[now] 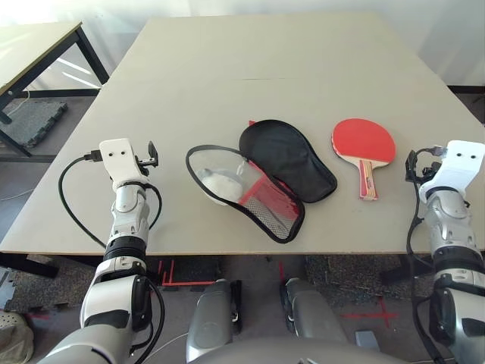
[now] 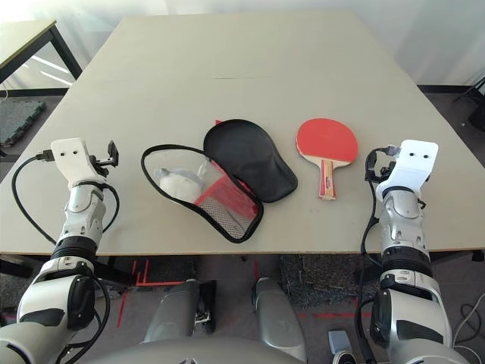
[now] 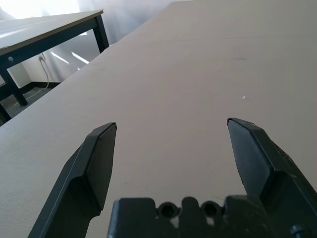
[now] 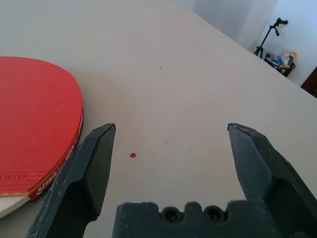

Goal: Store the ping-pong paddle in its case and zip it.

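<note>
The red-rubbered ping-pong paddle (image 1: 364, 144) with its light wooden handle is laid flat right of centre, handle turned toward the near edge, apparently for pickup by the right gripper (image 4: 171, 148), which is spread wide and empty just beside it. The paddle-shaped black-and-red soft case (image 1: 261, 178) is spread unzipped at centre; a pale fluffy plush (image 1: 221, 183) is seen within. The left gripper (image 3: 171, 148) is held wide, empty.

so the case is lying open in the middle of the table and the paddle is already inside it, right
Not quite. The case does lie open mid-table, but the paddle is not inside it: the left eye view shows it flat on the table beside the case, toward the robot's right, apart from it.
</note>
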